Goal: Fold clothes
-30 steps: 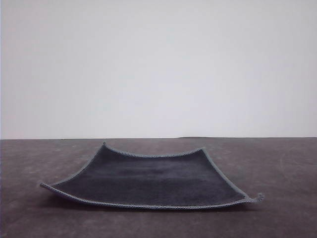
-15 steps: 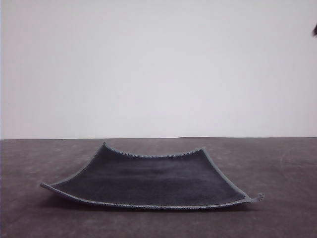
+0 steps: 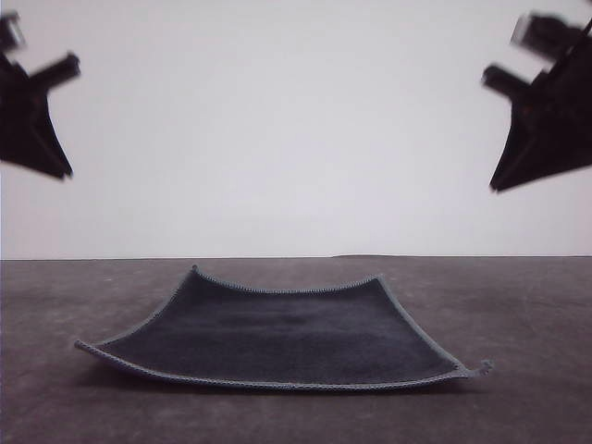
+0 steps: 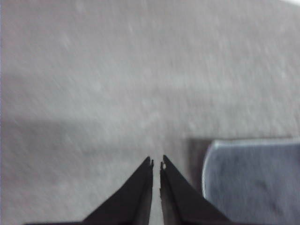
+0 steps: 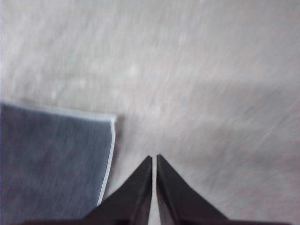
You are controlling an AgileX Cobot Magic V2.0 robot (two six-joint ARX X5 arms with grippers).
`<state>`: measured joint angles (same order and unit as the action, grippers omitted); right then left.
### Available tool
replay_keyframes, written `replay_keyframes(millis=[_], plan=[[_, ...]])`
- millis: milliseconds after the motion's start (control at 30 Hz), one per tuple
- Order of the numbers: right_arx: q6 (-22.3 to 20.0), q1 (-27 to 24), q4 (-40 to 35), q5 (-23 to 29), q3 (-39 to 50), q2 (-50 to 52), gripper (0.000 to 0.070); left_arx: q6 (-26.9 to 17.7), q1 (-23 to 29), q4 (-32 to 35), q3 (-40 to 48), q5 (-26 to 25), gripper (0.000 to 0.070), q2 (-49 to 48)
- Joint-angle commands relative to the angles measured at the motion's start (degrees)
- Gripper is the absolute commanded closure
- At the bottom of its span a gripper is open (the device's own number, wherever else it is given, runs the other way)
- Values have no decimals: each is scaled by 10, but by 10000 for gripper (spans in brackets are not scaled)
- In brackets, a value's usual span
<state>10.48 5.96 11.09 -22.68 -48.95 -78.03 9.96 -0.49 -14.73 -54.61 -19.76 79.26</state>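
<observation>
no readable text, labels or numbers anywhere

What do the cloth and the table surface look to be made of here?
The cloth: soft, napped fabric, probably microfibre or suede-like, matte dark grey, with lighter grey stitched edging and a frayed corner; its raised corners suggest some stiffness. The table: matte grey-brown, faintly mottled, possibly laminate or a mat; exact material unclear.

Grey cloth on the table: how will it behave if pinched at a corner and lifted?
The cloth looks thin, so it probably drapes limp. Its corners curl up off the table, hinting at slight body and an easy pinch. It likely slides or bunches if pushed, not gripped.
</observation>
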Motion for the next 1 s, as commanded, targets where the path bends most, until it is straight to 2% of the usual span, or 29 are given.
replay_keyframes(millis=[0, 400, 600, 667, 700, 767, 800, 867, 967], plan=[[-7, 3, -8, -10, -11, -22, 689, -9, 0, -6, -12, -17, 677, 22], [-9, 6, -12, -16, -11, -58, 688, -31, -7, -80, -12, -57, 674, 57], [-9, 6, -13, -19, -11, -58, 688, -31, -7, -87, -12, -58, 670, 57], [-9, 6, -12, -27, -11, -58, 634, -31, -7, -88, -12, -60, 599, 57], [-9, 6, -12, -32, -11, -58, 570, -31, -7, -89, -12, -62, 526, 57], [-9, 6, -12, -35, -11, -58, 374, -31, -7, -90, -12, -69, 354, 57], [-9, 6, -12, -35, -11, -58, 291, -31, -7, -90, -12, -75, 297, 57], [-8, 7, -12, -35, -11, -58, 246, -31, -7, -90, -12, -90, 293, 57], [-8, 8, -13, -36, -11, -58, 246, -31, -8, -87, -12, -108, 302, 58]])
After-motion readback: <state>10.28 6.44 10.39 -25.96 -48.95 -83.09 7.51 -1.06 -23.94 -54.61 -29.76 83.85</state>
